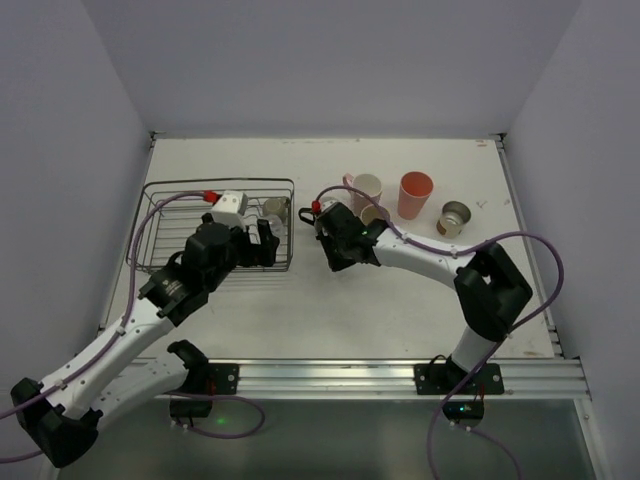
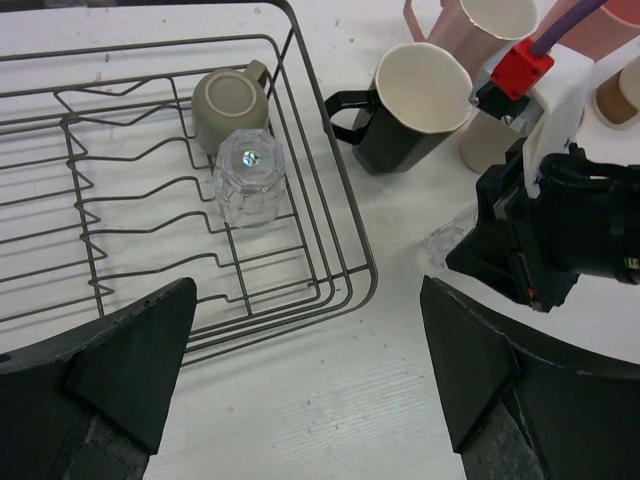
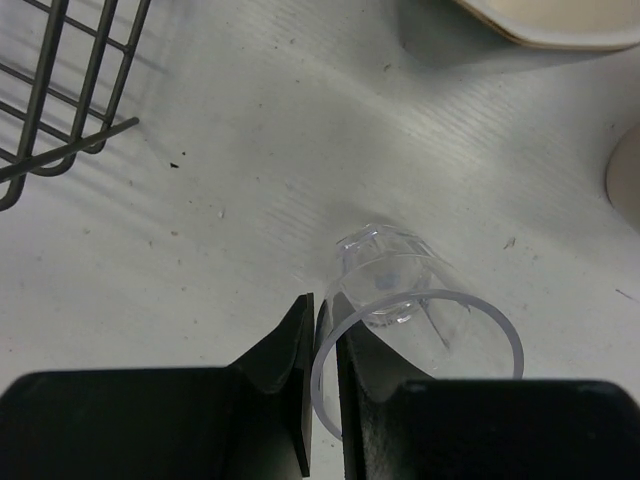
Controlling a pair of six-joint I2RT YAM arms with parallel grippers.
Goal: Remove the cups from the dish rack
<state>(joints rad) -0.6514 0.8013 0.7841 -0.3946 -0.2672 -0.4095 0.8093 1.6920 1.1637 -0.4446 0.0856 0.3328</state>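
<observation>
Two cups stand in the rack [image 2: 337,170]: an olive mug [image 2: 230,100] and a racked glass [image 2: 248,185]. Both are seen base-up, just beside each other and close to the rack's right wall. Open wire floor is available to their left and on their near side.

The left gripper [image 2: 308,290] is held above the rack's near right corner. Its jaws are spread wide and nothing is held between them.

Just outside the rack's right wall, a gripped glass [image 3: 400,290] is pinched by the right gripper [image 3: 322,335]. The jaws are drawn narrow on the glass wall at the rim. Whether its base rests on the table [image 1: 400,300] cannot be told. Bare table is seen between this glass and the rack's corner.

A black mug [image 2: 415,105] stands upright just beside the rack's right wall. Further right of the rack are found a pink mug [image 1: 366,187], a beige cup [image 1: 377,214], a salmon tumbler [image 1: 416,194] and a metallic cup [image 1: 453,218]. All are set inside the table's far edge.
</observation>
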